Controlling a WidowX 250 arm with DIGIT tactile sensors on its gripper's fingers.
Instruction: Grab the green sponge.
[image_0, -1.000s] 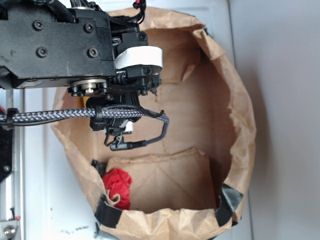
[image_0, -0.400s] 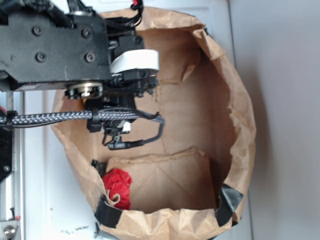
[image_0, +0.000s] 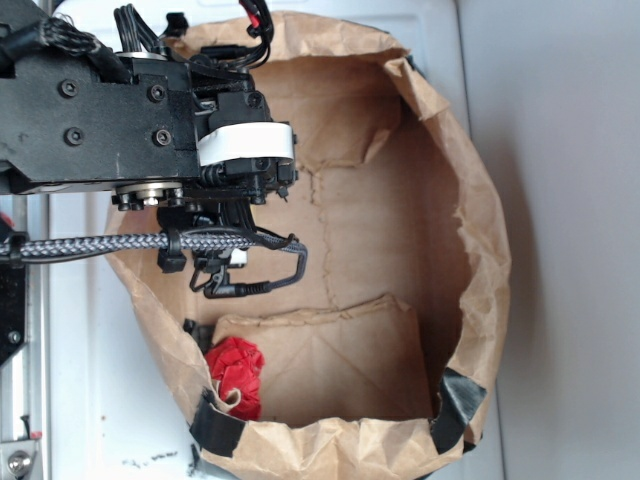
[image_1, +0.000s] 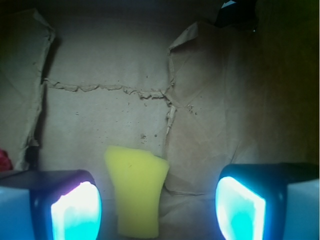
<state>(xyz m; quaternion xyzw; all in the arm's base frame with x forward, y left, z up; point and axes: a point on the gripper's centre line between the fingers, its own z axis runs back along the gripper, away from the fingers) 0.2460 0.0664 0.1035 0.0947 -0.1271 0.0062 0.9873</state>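
Landmark: brown paper bag (image_0: 470, 200), lying open, rim rolled down, black tape patches on the near rim.

1. Gripper (image_1: 159, 210). Wrist view, nearest item. Two fingers (image_1: 75, 210) with glowing cyan pads, spread wide apart, nothing between the pads in contact. Released, holding nothing.

2. Green sponge (image_1: 136, 192). Yellow foam piece, narrower toward the bottom of the wrist view, resting on the bag's floor. Sits in the gap between the two fingers, closer to the one at the left of the wrist view, touching neither. Hidden under the arm in the exterior view.

3. Bag floor (image_1: 110, 115). Creased paper with a ragged torn seam running across, beyond the sponge.

4. Red wad (image_0: 236, 372). Wrinkled, against the bag's inner wall near a taped corner; its edge shows at the far left of the wrist view.

5. Arm (image_0: 110, 120). Black, reaching over the bag's rim from outside, with a braided cable (image_0: 110, 244) beneath it.
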